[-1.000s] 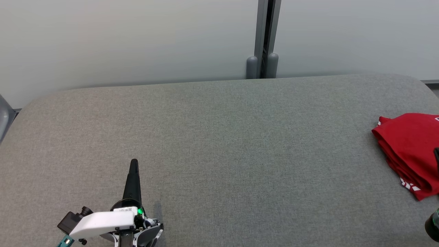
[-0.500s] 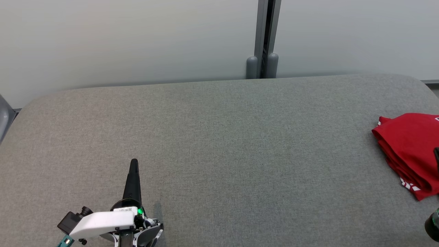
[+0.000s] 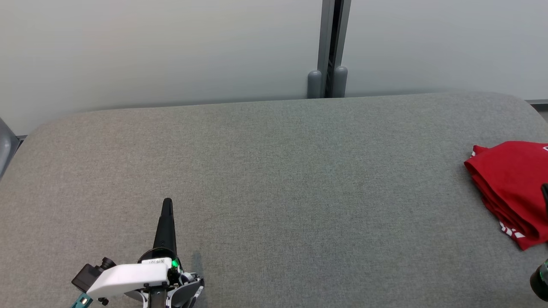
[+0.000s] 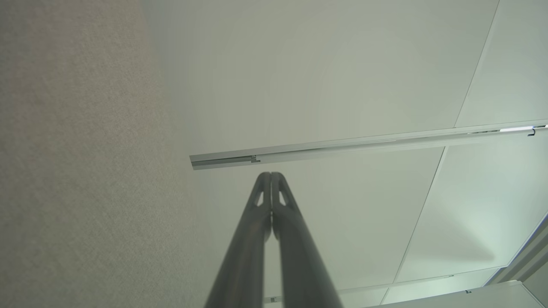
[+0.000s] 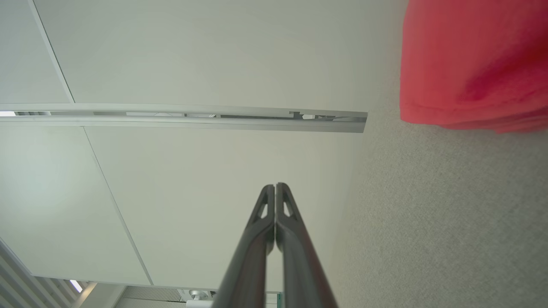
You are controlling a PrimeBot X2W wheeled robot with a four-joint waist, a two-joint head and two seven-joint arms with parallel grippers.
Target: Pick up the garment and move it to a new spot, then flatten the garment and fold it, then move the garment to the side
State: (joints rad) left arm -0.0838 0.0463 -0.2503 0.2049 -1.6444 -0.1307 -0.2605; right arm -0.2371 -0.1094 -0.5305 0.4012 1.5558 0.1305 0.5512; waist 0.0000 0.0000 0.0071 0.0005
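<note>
A folded red garment (image 3: 511,188) with white print lies at the right edge of the grey padded table (image 3: 274,192), partly cut off by the head view's border. In the right wrist view the garment (image 5: 471,64) fills the upper right corner. My left gripper (image 3: 167,202) rests at the lower left over the table, shut and holding nothing, far from the garment. Its fingers (image 4: 271,176) meet at the tips. My right gripper (image 5: 274,186) is shut and holds nothing; a dark part of that arm (image 3: 540,278) shows at the lower right edge beside the garment.
A pale wall with a grey vertical post (image 3: 332,47) stands right behind the table's far edge. The table's corners are rounded. A grey object (image 3: 5,145) sits at the far left border.
</note>
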